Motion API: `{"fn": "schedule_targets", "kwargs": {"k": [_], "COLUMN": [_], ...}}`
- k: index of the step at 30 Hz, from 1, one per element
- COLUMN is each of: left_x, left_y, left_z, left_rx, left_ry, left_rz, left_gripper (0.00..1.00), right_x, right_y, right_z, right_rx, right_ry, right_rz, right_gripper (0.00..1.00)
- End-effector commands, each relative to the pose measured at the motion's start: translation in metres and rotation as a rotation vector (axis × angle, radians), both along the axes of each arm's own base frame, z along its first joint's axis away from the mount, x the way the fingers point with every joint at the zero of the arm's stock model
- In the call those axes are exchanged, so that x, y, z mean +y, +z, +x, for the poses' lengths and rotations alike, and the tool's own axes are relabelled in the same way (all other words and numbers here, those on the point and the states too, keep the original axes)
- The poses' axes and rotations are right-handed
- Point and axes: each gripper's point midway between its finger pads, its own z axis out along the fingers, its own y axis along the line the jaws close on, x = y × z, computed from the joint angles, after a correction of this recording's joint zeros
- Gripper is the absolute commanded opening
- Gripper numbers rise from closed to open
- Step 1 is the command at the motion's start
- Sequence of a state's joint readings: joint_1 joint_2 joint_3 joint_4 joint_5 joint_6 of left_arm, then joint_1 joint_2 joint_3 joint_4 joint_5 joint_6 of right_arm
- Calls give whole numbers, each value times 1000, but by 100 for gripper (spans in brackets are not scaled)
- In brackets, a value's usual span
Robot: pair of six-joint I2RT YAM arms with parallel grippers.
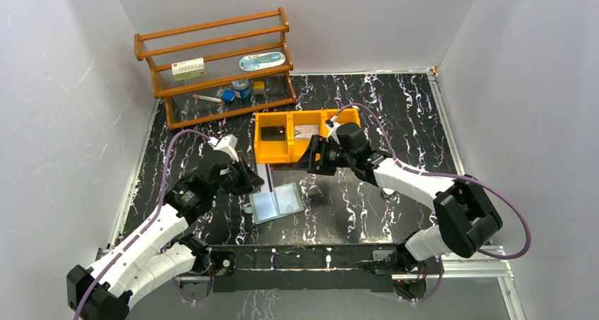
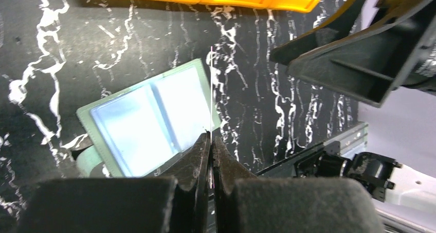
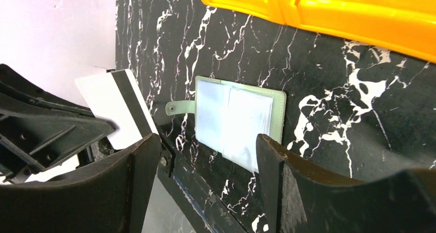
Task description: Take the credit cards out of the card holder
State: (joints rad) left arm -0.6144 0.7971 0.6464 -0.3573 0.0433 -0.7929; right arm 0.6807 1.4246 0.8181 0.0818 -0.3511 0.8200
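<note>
Nearest the bases, opened flat on the table: card holder, long axis left to right. Just beside its left edge, left gripper pinching one credit card upright. Beyond the fingers, orange bin, likely drop-off; right gripper alongside, spread, empty. Card's striped face plain from right wrist and top external; from left wrist, a mere edge-on line.

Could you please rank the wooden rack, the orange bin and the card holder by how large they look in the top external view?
1. wooden rack
2. orange bin
3. card holder, clearly the smallest
</note>
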Motion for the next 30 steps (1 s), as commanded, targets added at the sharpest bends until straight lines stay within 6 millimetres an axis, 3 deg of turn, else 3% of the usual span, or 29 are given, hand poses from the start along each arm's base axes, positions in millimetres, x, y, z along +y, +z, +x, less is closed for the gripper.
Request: {"fn": "schedule_targets", "kwargs": {"k": [1, 9, 13, 22, 30], "left_x": [-21, -44, -52, -69, -61], "left_y": [32, 47, 50, 63, 63], "left_z": [6, 5, 3, -8, -5], "left_rx": [-81, -94, -92, -110, -105], "left_ry": [-64, -149, -198, -343, -338], "left_rz": [-118, -221, -247, -341, -366], "left_gripper": [0, 0, 0, 0, 0], "right_x": [13, 27, 29, 37, 37], "right_y": [41, 62, 58, 67, 83], "right_z": [0, -14, -16, -29, -42], "right_rx": [-94, -87, -72, -60, -63], "right_ry": [42, 133, 151, 279, 335], "right_rz": [171, 352, 357, 419, 511], "right_gripper": [77, 75, 73, 57, 50]}}
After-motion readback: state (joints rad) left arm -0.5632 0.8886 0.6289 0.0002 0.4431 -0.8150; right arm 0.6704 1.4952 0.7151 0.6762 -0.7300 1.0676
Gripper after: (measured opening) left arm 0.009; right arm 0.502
